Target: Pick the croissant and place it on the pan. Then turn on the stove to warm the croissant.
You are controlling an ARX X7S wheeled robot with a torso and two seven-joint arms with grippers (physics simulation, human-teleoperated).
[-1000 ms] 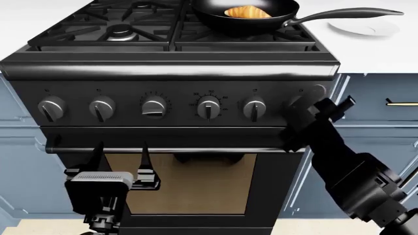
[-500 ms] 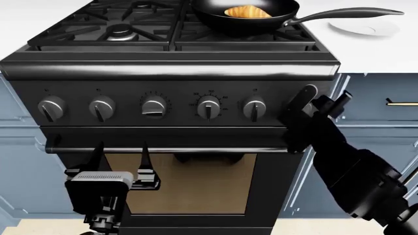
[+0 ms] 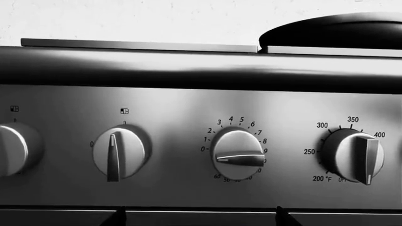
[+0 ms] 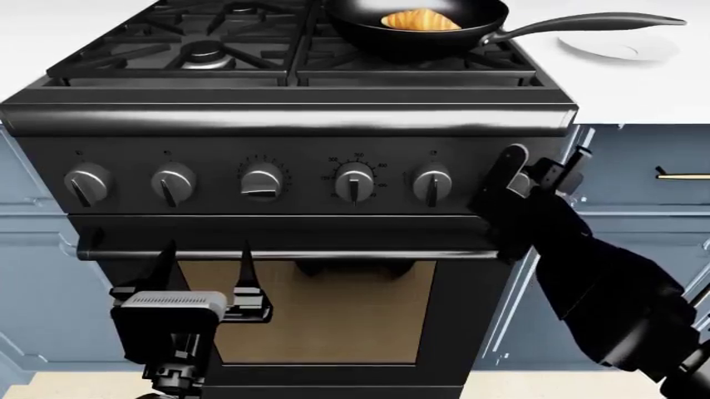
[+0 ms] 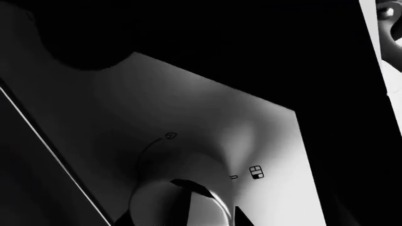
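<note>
1. One croissant (image 4: 420, 20) lies in the pan (image 4: 367, 27) at the top of the head view, on the stove's (image 4: 288, 116) front right burner
2. Right gripper (image 4: 501, 187) is pressed to the rightmost knob (image 5: 179, 207) at mid-right; fingers straddle it, grip cannot be told
3. Left gripper (image 4: 206, 259) hangs at lower left, fingers apart, holding nothing, before the oven window (image 4: 305, 312)

On the stove (image 4: 288, 166), the pan (image 4: 416, 29) sits at its front right with the croissant (image 4: 420, 20) inside. My right hand (image 4: 513, 166) is at the stove's rightmost knob; my left hand (image 4: 205, 253) is before its oven door.
</note>
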